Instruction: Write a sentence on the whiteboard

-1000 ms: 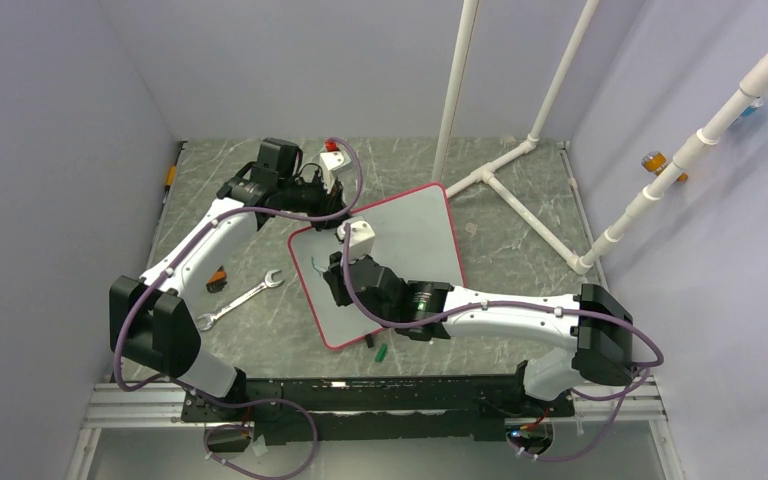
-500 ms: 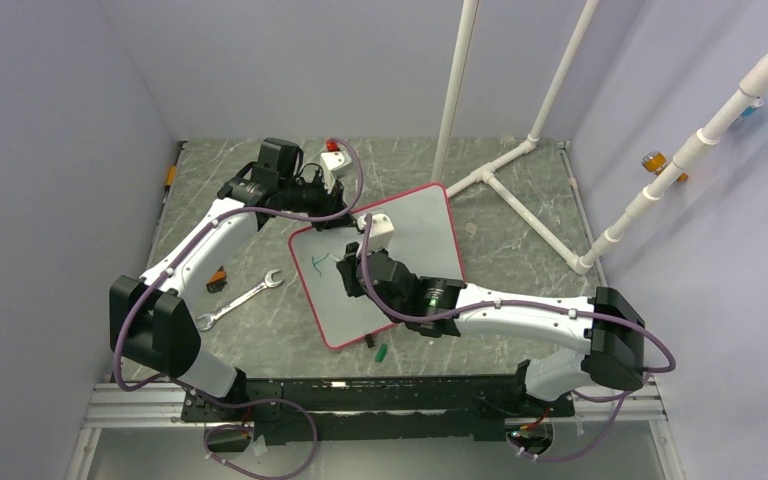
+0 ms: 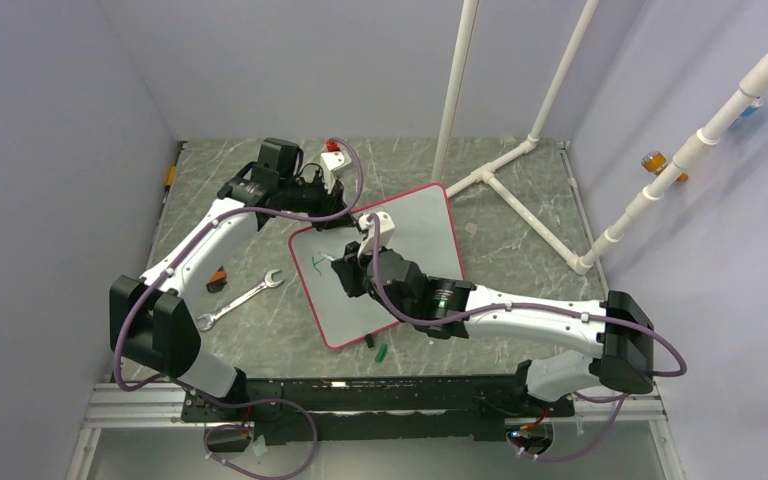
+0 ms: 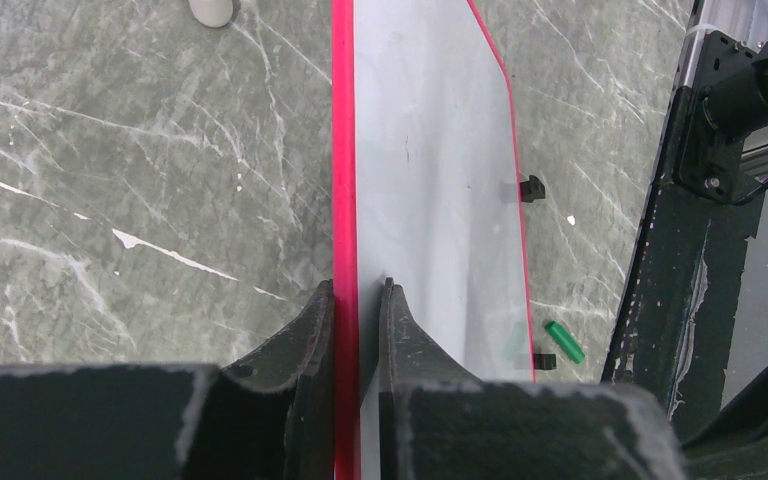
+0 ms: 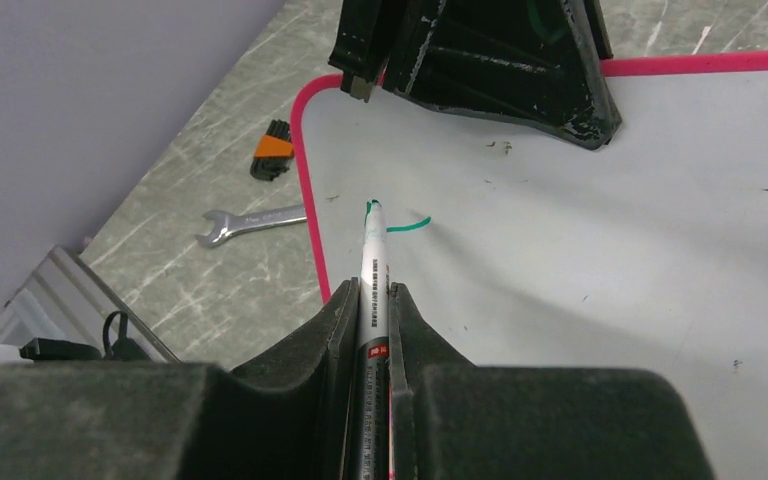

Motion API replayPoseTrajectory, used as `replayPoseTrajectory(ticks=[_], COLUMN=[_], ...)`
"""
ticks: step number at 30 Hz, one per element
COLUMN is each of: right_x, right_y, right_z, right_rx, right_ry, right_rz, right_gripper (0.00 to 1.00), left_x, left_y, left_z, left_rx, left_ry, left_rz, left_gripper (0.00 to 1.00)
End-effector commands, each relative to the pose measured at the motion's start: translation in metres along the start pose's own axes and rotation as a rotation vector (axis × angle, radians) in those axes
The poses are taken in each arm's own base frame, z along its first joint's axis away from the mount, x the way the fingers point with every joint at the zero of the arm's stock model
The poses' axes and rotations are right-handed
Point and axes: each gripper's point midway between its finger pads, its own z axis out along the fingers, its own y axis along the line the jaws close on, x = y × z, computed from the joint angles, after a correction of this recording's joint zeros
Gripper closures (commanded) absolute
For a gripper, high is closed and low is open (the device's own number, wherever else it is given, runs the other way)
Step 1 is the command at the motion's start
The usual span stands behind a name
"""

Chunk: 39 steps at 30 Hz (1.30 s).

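The whiteboard (image 3: 415, 225), white with a red-pink frame, lies tilted on the table. My left gripper (image 4: 358, 288) is shut on the whiteboard's red edge (image 4: 343, 150); from above the left gripper (image 3: 332, 218) sits on the far edge, a way in from the left corner. My right gripper (image 5: 374, 288) is shut on a white marker (image 5: 371, 250), whose green tip is just above the board. Of the sentence only a short green stroke (image 5: 405, 226) shows, near the left edge by the right gripper (image 3: 345, 275) and seen from above as a small green stroke (image 3: 320, 264).
A green marker cap (image 3: 381, 351) lies off the board's near edge, by a black clip foot. A silver wrench (image 3: 240, 298) and an orange-and-black tool (image 3: 217, 281) lie left of the board. White pipes (image 3: 520, 160) stand at the back right.
My right arm has shifted over the board's left part with the marker, and the green stroke has grown a little. The left arm and the board have not moved.
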Motion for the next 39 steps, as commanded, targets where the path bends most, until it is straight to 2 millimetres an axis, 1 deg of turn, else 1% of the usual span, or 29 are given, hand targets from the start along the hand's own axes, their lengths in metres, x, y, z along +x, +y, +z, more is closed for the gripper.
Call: replayPoseTrajectory(ticks=[1, 8, 10, 18, 21, 26, 32, 34, 35, 37, 39], right_x=[-0.029, -0.025, -0.023, -0.012, 0.0, 0.013, 0.039, 0.044, 0.046, 0.042, 0.034], right_y=[0.003, -0.011, -0.011, -0.018, -0.026, -0.037, -0.038, -0.039, -0.04, -0.038, -0.036], right_z=[-0.001, 0.011, 0.014, 0.017, 0.014, 0.005, -0.003, -0.005, -0.006, -0.008, -0.011], right_rx=[0.024, 0.112, 0.115, 0.149, 0.171, 0.183, 0.142, 0.138, 0.138, 0.128, 0.116], right_ry=[-0.077, -0.067, -0.063, -0.039, -0.008, 0.014, 0.073, 0.086, 0.09, 0.082, 0.067], right_rz=[0.03, 0.053, 0.054, 0.062, 0.056, 0.072, 0.084, 0.085, 0.083, 0.081, 0.077], right_gripper=[1.0, 1.0, 1.0, 1.0, 1.0, 1.0, 1.0, 1.0, 1.0, 1.0, 1.0], left_x=[0.008, 0.007, 0.008, 0.007, 0.007, 0.008, 0.008, 0.008, 0.007, 0.007, 0.005], left_y=[0.016, 0.015, 0.015, 0.015, 0.015, 0.015, 0.015, 0.015, 0.015, 0.015, 0.014], left_z=[-0.002, -0.002, -0.002, -0.003, -0.002, -0.002, -0.002, -0.001, -0.002, -0.001, -0.001], left_rx=[-0.095, -0.093, -0.093, -0.093, -0.093, -0.093, -0.093, -0.093, -0.093, -0.095, -0.091], left_ry=[0.048, 0.047, 0.048, 0.047, 0.046, 0.047, 0.05, 0.051, 0.051, 0.052, 0.049], left_rz=[0.114, 0.114, 0.114, 0.117, 0.117, 0.115, 0.116, 0.117, 0.119, 0.117, 0.116], left_gripper=[1.0, 1.0, 1.0, 1.0, 1.0, 1.0, 1.0, 1.0, 1.0, 1.0, 1.0])
